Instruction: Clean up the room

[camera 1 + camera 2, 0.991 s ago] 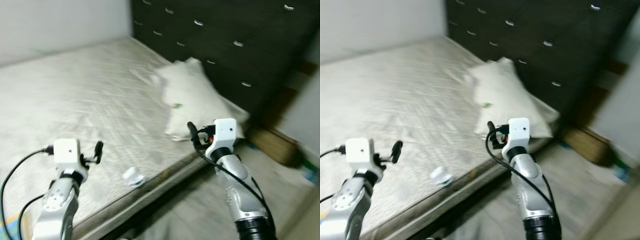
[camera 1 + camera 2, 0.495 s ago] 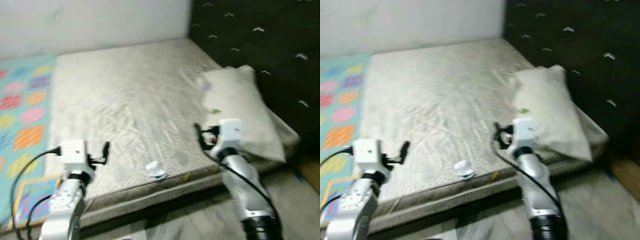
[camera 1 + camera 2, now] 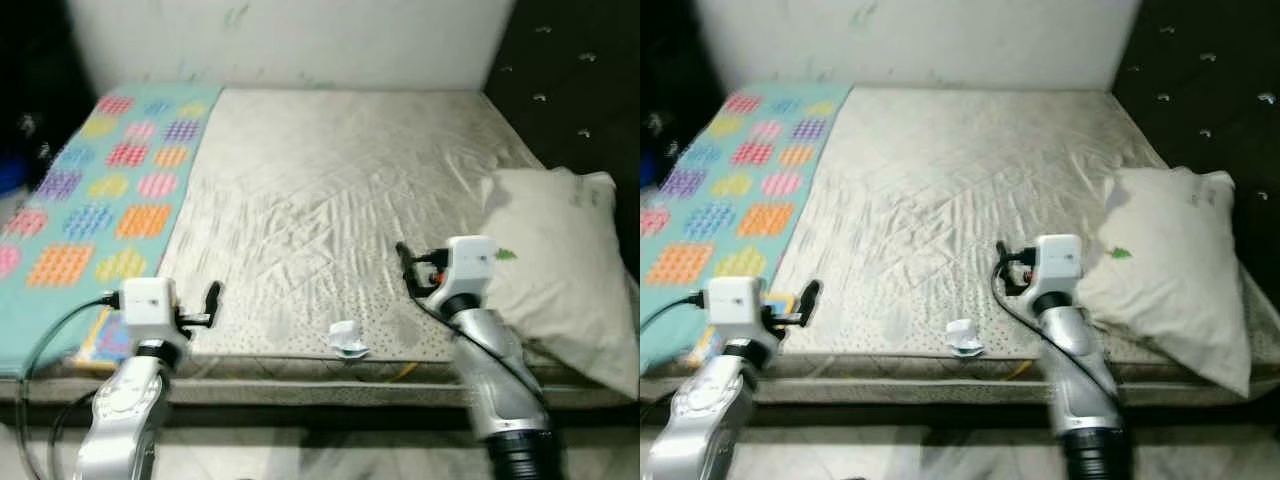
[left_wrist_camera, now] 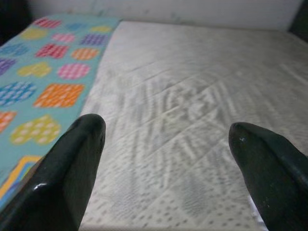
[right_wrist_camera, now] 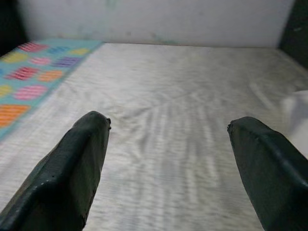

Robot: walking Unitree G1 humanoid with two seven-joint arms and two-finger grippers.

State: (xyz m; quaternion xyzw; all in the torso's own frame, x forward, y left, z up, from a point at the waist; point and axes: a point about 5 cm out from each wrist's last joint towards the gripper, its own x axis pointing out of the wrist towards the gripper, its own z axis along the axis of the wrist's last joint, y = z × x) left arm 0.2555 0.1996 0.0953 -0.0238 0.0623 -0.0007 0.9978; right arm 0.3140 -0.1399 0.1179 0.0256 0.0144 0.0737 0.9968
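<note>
Left eye view: a wide bed with a creased beige quilted mattress [image 3: 330,200] lies before the robot, running back to a pale wall [image 3: 290,40]. A teal blanket patterned with coloured squares [image 3: 90,190] covers the mattress's left strip. A large white pillow [image 3: 560,270] lies on the right side, against a dark tufted headboard [image 3: 580,90]. A small crumpled white scrap with a touch of green [image 3: 347,339] rests near the front edge of the mattress, between the two arms.

The left gripper [image 4: 163,163] hovers over the front edge of the bed near the blanket, its two black fingers [image 4: 72,173] spread wide apart with nothing between them. The right gripper [image 5: 168,163] hangs above the mattress just beside the pillow, fingers [image 5: 67,173] likewise spread and empty. The scrap lies apart from both.
</note>
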